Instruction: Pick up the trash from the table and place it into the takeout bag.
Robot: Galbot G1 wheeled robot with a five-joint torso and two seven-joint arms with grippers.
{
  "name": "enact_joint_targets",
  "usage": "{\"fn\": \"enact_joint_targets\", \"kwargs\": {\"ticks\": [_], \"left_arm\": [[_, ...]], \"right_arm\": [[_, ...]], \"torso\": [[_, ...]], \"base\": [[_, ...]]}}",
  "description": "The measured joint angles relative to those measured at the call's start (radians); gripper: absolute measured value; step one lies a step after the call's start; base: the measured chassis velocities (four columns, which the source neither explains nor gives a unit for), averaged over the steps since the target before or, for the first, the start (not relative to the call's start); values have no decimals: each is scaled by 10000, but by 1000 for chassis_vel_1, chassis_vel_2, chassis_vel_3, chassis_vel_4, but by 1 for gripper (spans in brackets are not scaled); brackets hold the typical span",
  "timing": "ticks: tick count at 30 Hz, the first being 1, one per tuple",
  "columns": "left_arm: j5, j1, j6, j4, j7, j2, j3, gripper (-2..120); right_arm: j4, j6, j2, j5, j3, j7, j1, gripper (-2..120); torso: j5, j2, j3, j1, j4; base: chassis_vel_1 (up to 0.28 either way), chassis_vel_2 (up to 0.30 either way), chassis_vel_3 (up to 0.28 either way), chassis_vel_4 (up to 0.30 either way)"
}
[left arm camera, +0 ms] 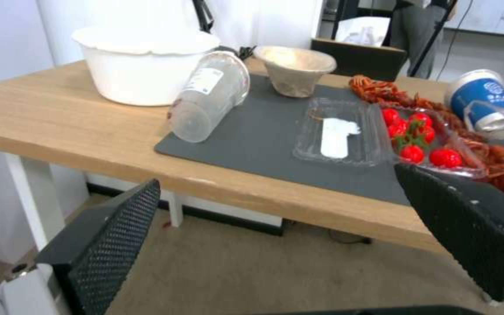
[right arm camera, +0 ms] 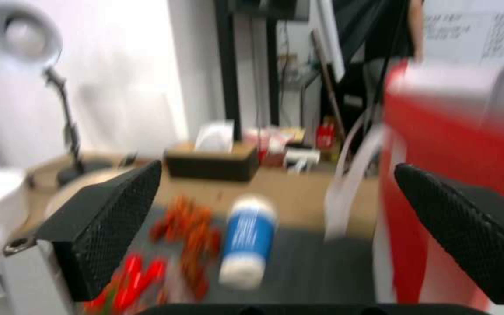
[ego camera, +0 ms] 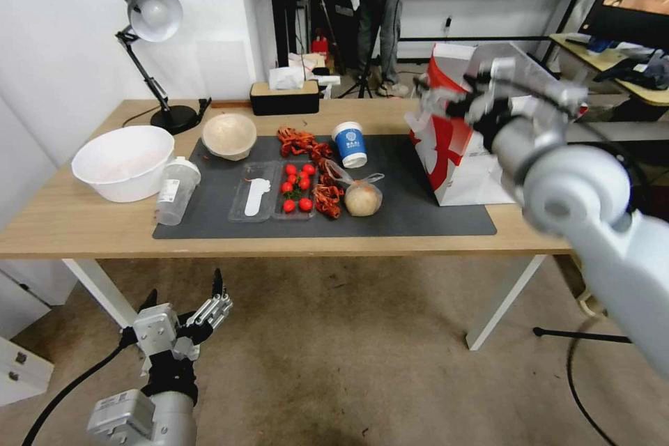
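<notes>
Danger sits close: my right pincer [ego camera: 446, 101], spread and empty beside the takeout bag [ego camera: 474, 167], could knock it over; left pincer [ego camera: 209, 310] hangs spread.

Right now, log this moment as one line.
right gripper: open, raised beside takeout bag | left gripper: open, low before table | paper cup: on mat

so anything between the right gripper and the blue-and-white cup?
Nothing visible. The open right gripper hovers beside the takeout bag; the blue-and-white paper cup stands apart on the mat, and the gap between them looks free. The crawfish pile sits on the cup's left side.
</notes>
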Motion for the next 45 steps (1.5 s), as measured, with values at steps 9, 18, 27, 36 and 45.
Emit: {"fn": "enact_joint_targets", "kwargs": {"ticks": [9,18,27,36,45], "left_arm": [[-146,-98,25,19,107,16,-27,100],[-151,-142,-14,175,178,71,19,100],[-152,-259,-34,346,196,111,76,100],[-156,-336,-43,370,185,106,33,100],[-151,-471,-11,411,187,121,5,100]], "right_arm": [[793,1067,61,-1511,757,-446,-2867,100],[340,5624,2398,-6028,1866,-1579,-8182,100],[377,5663,2878,-6333,1796,-1595,-9179,100],[250,5443,2970,-6294,1763,-1572,-9227,100],[12,4783,2997,-5804,1499,-1514,-8410,100]], "torso": [[-3,0,0,-1,0],[-3,1,-1,-1,0],[-2,0,0,-2,4],[-2,0,1,-2,3],[0,0,1,0,2]], "base": [[0,0,0,0],[0,0,0,0],[0,0,0,0],[0,0,0,0],[0,0,0,0]]}}
